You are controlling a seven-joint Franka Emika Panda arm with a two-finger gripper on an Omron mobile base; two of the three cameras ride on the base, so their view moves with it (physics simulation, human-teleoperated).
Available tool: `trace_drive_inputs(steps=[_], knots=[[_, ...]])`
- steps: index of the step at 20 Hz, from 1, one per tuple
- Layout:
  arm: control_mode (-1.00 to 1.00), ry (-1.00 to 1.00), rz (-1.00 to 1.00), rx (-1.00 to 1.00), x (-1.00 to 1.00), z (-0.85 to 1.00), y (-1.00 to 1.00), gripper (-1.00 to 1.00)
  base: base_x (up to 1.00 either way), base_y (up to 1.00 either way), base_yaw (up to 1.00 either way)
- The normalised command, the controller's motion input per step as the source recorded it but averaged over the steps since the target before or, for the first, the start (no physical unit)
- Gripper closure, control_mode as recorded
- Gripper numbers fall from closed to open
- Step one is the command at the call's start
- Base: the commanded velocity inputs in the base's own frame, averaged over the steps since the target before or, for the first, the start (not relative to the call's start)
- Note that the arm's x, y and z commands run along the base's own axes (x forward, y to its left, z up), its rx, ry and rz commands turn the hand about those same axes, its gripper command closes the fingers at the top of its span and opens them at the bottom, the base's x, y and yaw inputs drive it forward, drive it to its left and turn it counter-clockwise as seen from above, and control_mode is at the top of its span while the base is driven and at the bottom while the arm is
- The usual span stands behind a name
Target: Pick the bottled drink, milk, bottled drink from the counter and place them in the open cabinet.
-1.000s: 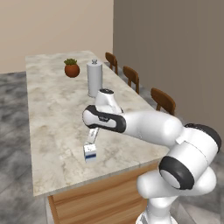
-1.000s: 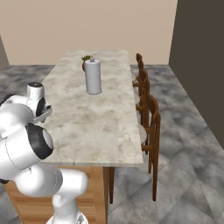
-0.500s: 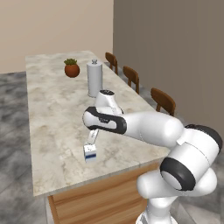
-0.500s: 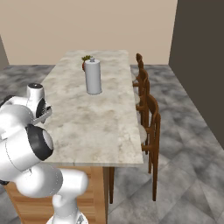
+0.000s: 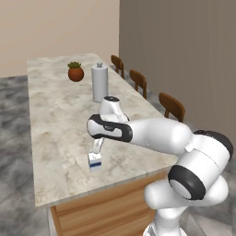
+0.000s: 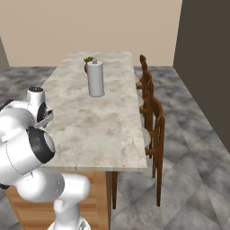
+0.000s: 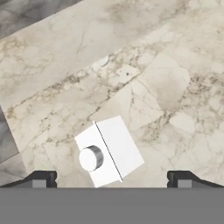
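One milk carton [image 5: 95, 161] stands upright on the counter [image 5: 55, 124], close to the near short edge and toward the near corner, and the gripper [image 7: 111, 178] hangs directly above it, jaws spread as wide as they go and holding nothing. Judging by this, the step in hand is the approach to the milk, with no grasp made yet. In the hand view the gabled white top with its round cap [image 7: 91, 158] sits between the two finger tips, a little off toward one side, and the ridge runs skewed to the line between them. The next move probably calls for a small sideways correction and perhaps a roll of the wrist, then a straight descent so the fingers pass either side of the carton before closing. The arm reaches forward and leftward from the base, forearm roughly level over the near edge, wrist bent so the hand points down. A grey metal canister [image 5: 98, 83] and a potted plant [image 5: 75, 72] stand close together toward the far end
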Motion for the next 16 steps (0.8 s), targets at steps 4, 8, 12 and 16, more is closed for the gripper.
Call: trace_drive_inputs(steps=[4, 8, 12, 16], knots=[[-1.0, 0.0, 0.0, -0.05, 0.0, -0.13, 0.0, -1.0, 0.0, 0.0, 0.0], [-1.0, 0.0, 0.0, -0.05, 0.0, -0.13, 0.02, -1.0, 0.0, 0.0, 0.0], [-1.0, 0.0, 0.0, -0.03, 0.04, -0.03, 0.07, -1.0, 0.0, 0.0, 0.0], [-1.0, 0.0, 0.0, -0.03, 0.02, -0.02, 0.07, -1.0, 0.0, 0.0, 0.0]])
